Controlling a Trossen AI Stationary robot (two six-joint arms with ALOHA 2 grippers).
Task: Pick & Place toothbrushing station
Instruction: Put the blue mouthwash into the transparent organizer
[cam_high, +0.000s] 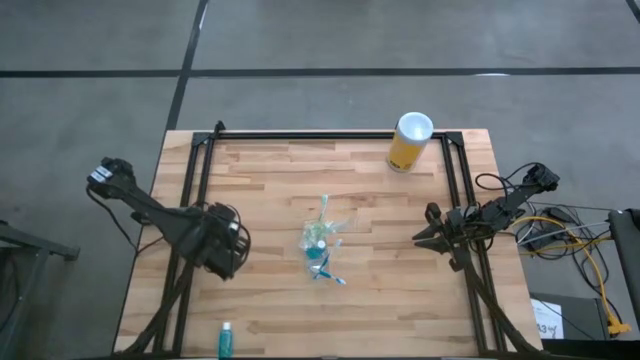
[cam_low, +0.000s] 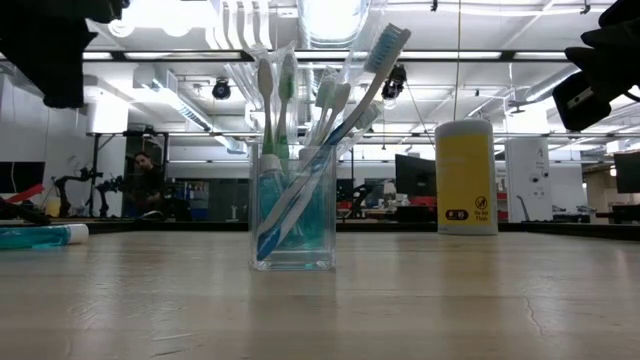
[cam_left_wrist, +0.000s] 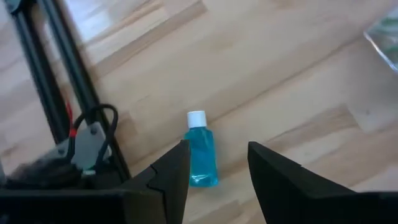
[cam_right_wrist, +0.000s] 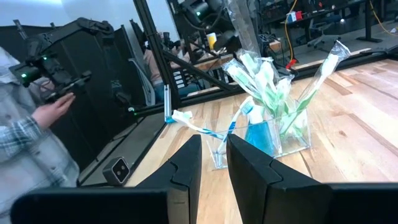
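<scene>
Overhead, the clear cup (cam_high: 322, 247) blurs; both end effectors, left (cam_high: 232, 253) and right (cam_high: 424, 232), gape empty.

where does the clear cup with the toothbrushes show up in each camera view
High view: the clear cup sits mid-table, between the two arms.
Low view: the cup stands centre, upright, brushes fanning upward.
Left wrist view: only a clear edge at the far right border, possibly the cup; cannot tell.
Right wrist view: the cup stands ahead of the right tool.
Shared landmark: the yellow cylinder, in the high and low views only.
</scene>
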